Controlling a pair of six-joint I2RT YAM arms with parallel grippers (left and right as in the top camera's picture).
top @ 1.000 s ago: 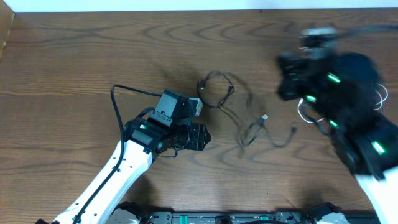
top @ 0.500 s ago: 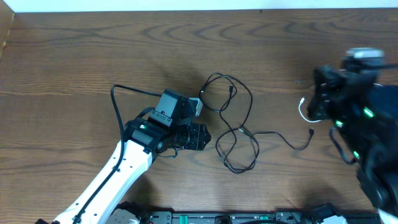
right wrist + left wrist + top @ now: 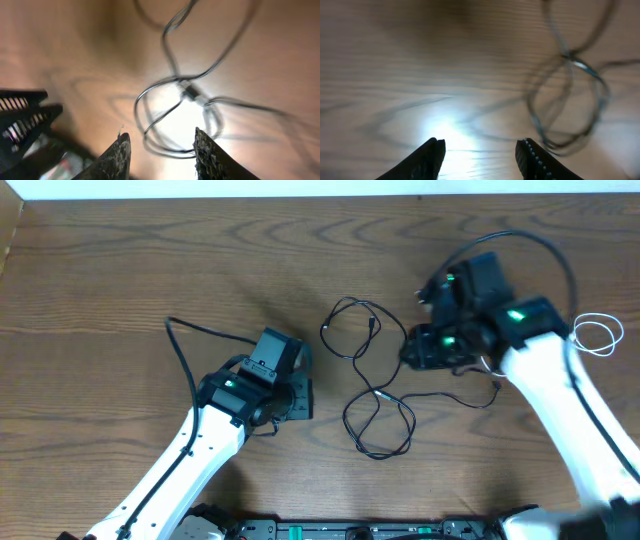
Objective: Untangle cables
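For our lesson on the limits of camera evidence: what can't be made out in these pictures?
- Overhead: whether the black cables are knotted at their crossing; too thin.
- Overhead: white cable, ends unseen; the right arm may cover them.
- Left wrist: black cables blurred, cut off by top edge.
- Right wrist: likewise blurred, cut off at top.

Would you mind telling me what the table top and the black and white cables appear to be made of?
Table: wood or wood-look laminate, brown with flowing grain lines, slightly glossy, since light glare shows in the wrist views. Black cable: thin flexible cord, probably a plastic or rubber jacket, lying in loose loops. White cable: likely the same, coiled.
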